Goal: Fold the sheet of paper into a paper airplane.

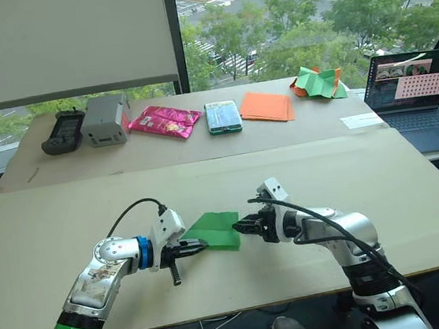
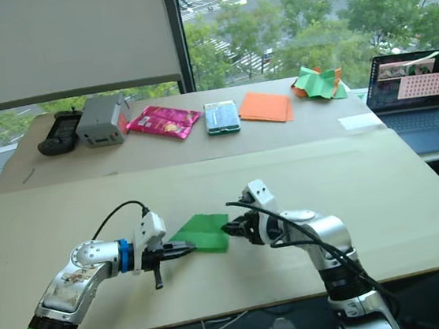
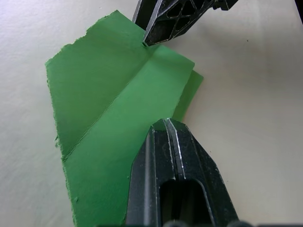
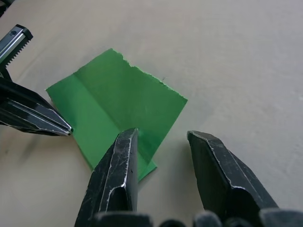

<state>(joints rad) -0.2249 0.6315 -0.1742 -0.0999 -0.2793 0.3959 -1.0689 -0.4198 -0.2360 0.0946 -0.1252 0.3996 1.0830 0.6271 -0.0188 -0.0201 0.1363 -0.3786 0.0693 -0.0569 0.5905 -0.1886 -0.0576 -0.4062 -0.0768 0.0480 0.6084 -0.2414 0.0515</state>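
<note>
The sheet of paper (image 1: 215,230), bright green and folded over with a crease down its middle, is held a little above the tan table between my two grippers. My left gripper (image 1: 199,247) comes in from the left and is shut on the sheet's near-left edge; in the left wrist view its closed tips (image 3: 165,125) pinch the top layer (image 3: 109,109). My right gripper (image 4: 163,135) is open at the sheet's right edge. One of its fingers (image 4: 124,156) rests on the green paper (image 4: 123,104) and the other stands over bare table.
Along the far side of the table lie a black device (image 1: 63,132), a grey box (image 1: 105,119), a pink packet (image 1: 163,121), a teal packet (image 1: 223,116), flat orange sheets (image 1: 267,105) and a crumpled green-and-orange paper heap (image 1: 317,82). An open laptop (image 1: 419,102) stands at the far right.
</note>
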